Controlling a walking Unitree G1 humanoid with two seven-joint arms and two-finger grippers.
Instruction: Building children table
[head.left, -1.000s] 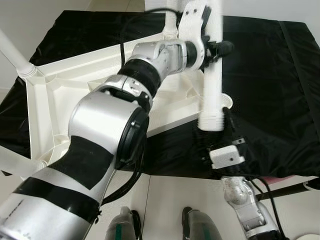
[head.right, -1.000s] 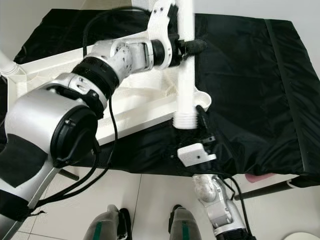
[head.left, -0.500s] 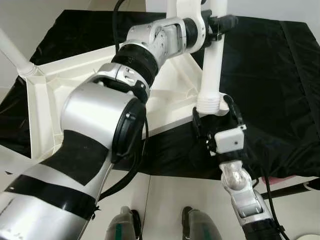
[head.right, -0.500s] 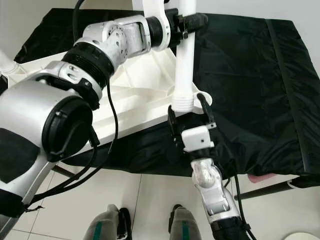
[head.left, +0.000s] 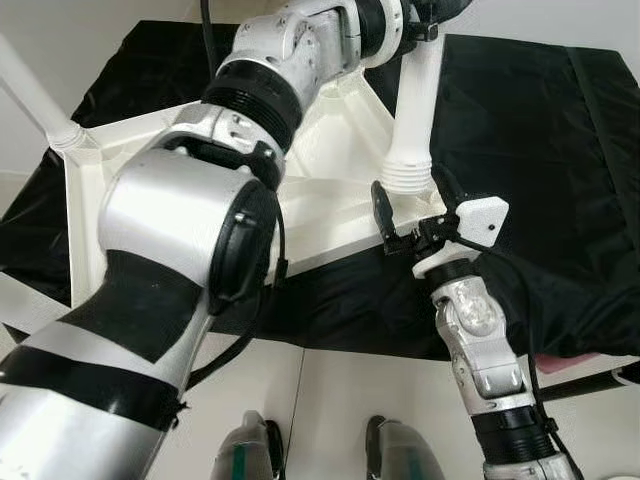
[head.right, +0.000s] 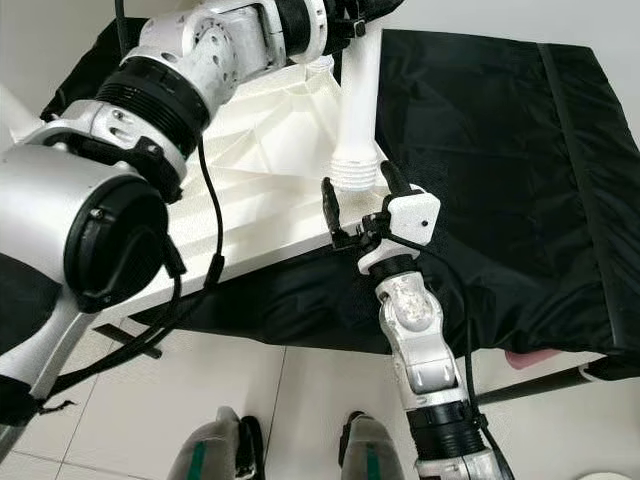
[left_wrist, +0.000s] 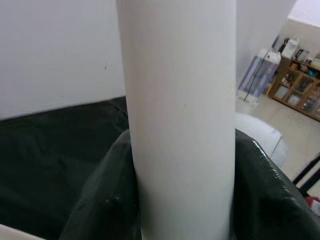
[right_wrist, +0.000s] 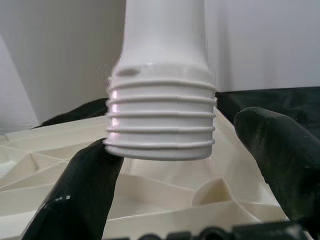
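Leg-fitting step: we are holding a white table leg (head.left: 415, 110) above the corner socket (right_wrist: 212, 192) of the white tabletop (head.left: 330, 215), which is lying upside down on a bench draped in black cloth (head.left: 540, 170). Our left gripper (head.left: 425, 18) is pinching the leg high on its shaft; in the left wrist view the two fingers (left_wrist: 102, 200) are pressing on either side of the tube. The threaded end (right_wrist: 161, 120) is hanging just above the socket, not yet in it as far as we can tell, and the leg is tilting a little, top leaning toward our right. Our right gripper (head.left: 408, 215) is sitting at the tabletop's near corner just under the thread, fingers (right_wrist: 90, 190) spread wide with the thread between them, gripping nothing. Another leg (head.left: 35, 100) is already standing in the far-left corner, so we are judging the build partly done. Next move, in our judgement: straightening the leg upright, centring the thread over the socket, lowering until it is seating, then twisting to start the threads; a tilted start is risking cross-threading or the leg slipping off the socket rim. The right fingers are probably guiding or steadying the thread end.
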